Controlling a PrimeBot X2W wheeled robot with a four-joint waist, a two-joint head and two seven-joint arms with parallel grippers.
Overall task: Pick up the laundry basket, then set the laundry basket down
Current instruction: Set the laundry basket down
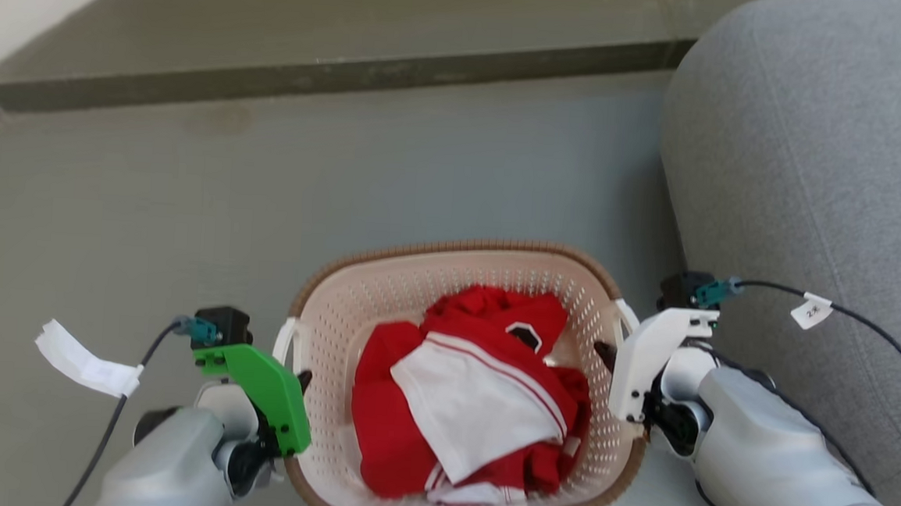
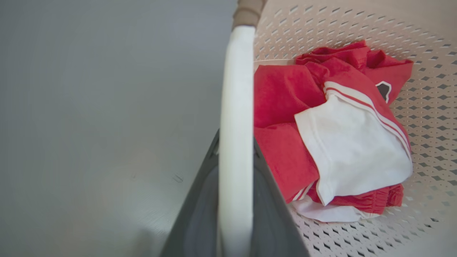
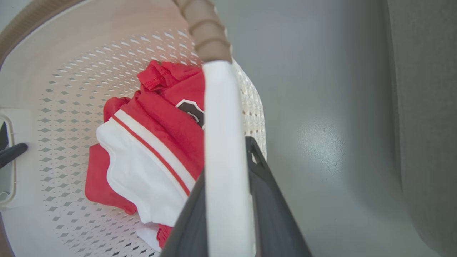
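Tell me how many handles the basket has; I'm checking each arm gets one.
2. The left handle sits between the left gripper's fingers; the right handle, on the basket's opposite side, between the right gripper's. None seems hidden.

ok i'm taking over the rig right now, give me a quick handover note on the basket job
Left gripper: shut on the left white handle of the laundry basket.
Right gripper: shut on the right white handle.
Basket: between the two arms, above the grey floor, beside a grey upholstered seat, with red and white clothes inside.
Done: both handles gripped. I cannot tell whether the basket is off the floor.
Left: lift it if it is not up, then set it down.
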